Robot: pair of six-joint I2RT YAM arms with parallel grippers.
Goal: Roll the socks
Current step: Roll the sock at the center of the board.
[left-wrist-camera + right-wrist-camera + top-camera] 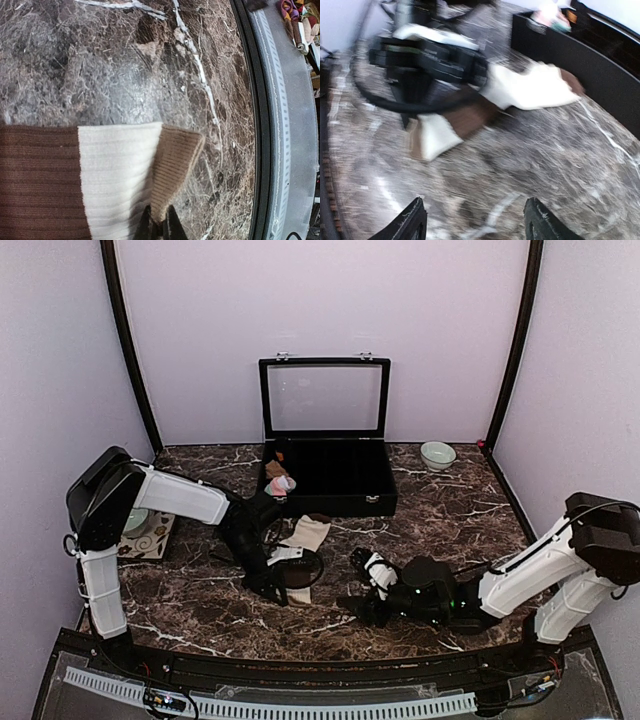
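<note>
Inspecting the left gripper (pixel 160 227) showed its jaws drawn together on the tan end of the cream-beige sock (pixel 117 170), with a thin fold of knit pinched between the tips. The sock lay flat on the table (pixel 100 60), near its middle and just in front of the black case (pixel 340 502). Gripping it at the very end was judged to suit starting a roll from that end.

The right gripper (pixel 477 222) sat low over the table, near the sock on its right side. Its jaws stood apart with nothing between them. It was judged to be placed to steady or help fold the sock. Its wrist view was blurred, so finer detail could not be confirmed.

The pink sock (pixel 281 484) was in the left end of the open case, just beside a small tan-brown bundle (pixel 274 469). It looked bunched and compact, but whether it was properly rolled could not be told.

Materials were as follows:
- **Sock:** ribbed knit, soft and limp, banded dark brown, then cream, then tan at the gripped end.
- **Table:** glossy dark brown marble pattern with white veins, judged slick under the fabric.
- **Case:** rigid and black, with its glazed lid standing upright.
</note>
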